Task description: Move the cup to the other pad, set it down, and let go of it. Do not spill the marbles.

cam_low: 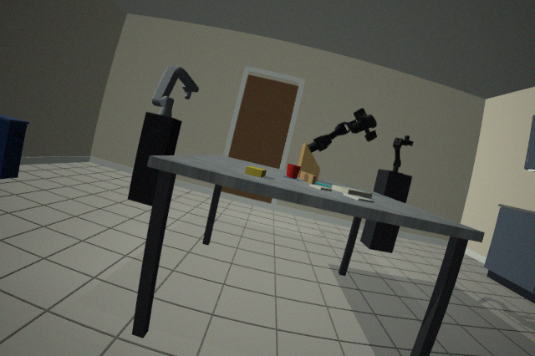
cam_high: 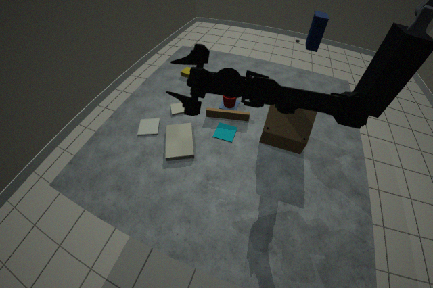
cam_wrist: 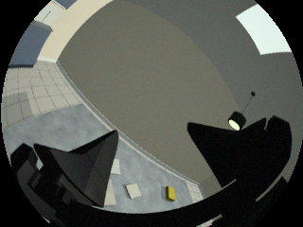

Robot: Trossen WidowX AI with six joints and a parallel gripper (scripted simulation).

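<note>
A red cup [cam_high: 229, 101] [cam_low: 292, 170] stands upright on a small blue-grey pad [cam_high: 237, 105] near the middle of the table. Its inside is hidden by the arm, so I cannot see the marbles. A cyan pad [cam_high: 225, 132] [cam_low: 322, 184] lies flat a little nearer the front, beyond a wooden bar [cam_high: 227, 113]. My gripper [cam_high: 169, 77] [cam_low: 370, 129] [cam_wrist: 153, 130] is open and empty. It hangs high above the table, well to the left of the cup, with its fingers pointing away from the cup.
A brown wedge-shaped box [cam_high: 286, 129] [cam_low: 308, 164] stands right of the cup. A yellow block [cam_high: 185, 71] [cam_low: 255, 170] [cam_wrist: 169, 193] lies at the back left. Three pale flat tiles [cam_high: 179, 139] [cam_high: 148, 126] [cam_high: 177, 107] lie left of the pads.
</note>
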